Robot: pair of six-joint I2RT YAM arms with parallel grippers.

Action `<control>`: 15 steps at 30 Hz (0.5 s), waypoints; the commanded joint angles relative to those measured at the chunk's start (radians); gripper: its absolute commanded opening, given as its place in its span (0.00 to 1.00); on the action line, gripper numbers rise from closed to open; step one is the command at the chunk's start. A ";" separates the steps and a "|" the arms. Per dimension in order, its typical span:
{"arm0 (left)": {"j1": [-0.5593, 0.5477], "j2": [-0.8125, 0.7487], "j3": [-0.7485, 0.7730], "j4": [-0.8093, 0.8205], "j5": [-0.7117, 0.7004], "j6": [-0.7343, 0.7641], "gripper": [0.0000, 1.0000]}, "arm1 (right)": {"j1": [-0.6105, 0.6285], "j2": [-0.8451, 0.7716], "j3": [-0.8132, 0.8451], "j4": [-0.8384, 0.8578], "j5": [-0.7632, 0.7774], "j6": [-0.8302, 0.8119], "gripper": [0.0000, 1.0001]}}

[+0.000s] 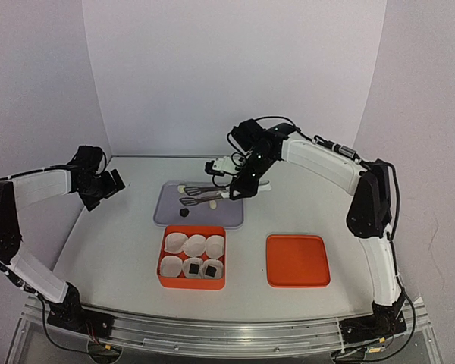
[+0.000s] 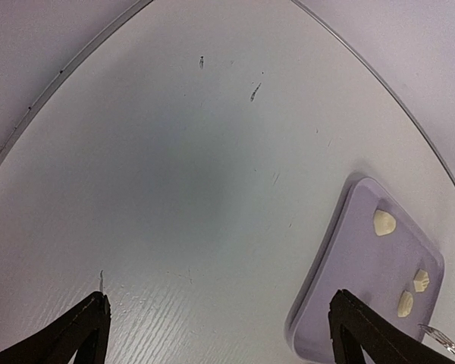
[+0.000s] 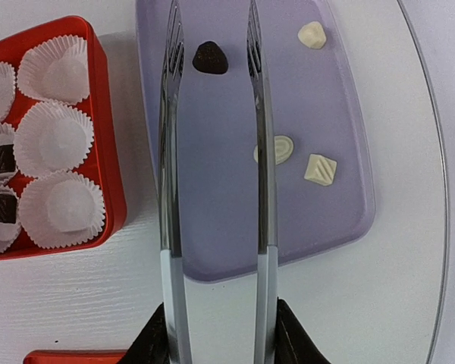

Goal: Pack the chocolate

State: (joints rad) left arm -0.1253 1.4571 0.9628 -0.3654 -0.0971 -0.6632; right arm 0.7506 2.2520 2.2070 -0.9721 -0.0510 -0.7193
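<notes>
My right gripper [image 3: 220,334] is shut on metal tongs [image 3: 171,152], which reach over the purple tray [image 3: 349,220]. The tong tips stand apart on either side of a dark chocolate [image 3: 210,58] on the tray, above it. Three cream-white chocolates [image 3: 312,34] [image 3: 276,149] [image 3: 320,169] lie on the tray farther back than the dark one. The red box [image 3: 106,152] holds white paper cups, two with dark chocolates [image 3: 0,158] [image 3: 1,206] in them. My left gripper [image 2: 220,341] is open and empty over the bare table, left of the tray [image 2: 341,265].
An orange lid [image 1: 297,260] lies flat to the right of the red box [image 1: 192,282]. The tray [image 1: 163,216] sits just behind the box. The table's straight back edge and the white walls close in behind the tray.
</notes>
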 commanded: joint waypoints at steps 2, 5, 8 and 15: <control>-0.002 0.031 0.068 0.003 0.004 -0.006 1.00 | -0.008 0.040 0.028 0.016 -0.053 -0.041 0.36; -0.002 0.045 0.076 0.001 0.008 -0.004 1.00 | -0.012 0.056 0.030 0.016 -0.048 -0.041 0.36; -0.002 0.056 0.084 0.002 0.011 -0.003 1.00 | -0.013 0.072 0.038 0.015 -0.039 -0.043 0.38; -0.002 0.078 0.093 0.006 0.022 -0.007 1.00 | -0.016 0.117 0.063 0.016 -0.025 -0.041 0.39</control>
State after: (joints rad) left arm -0.1253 1.5252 1.0107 -0.3668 -0.0880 -0.6628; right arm 0.7395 2.3510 2.2104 -0.9710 -0.0693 -0.7574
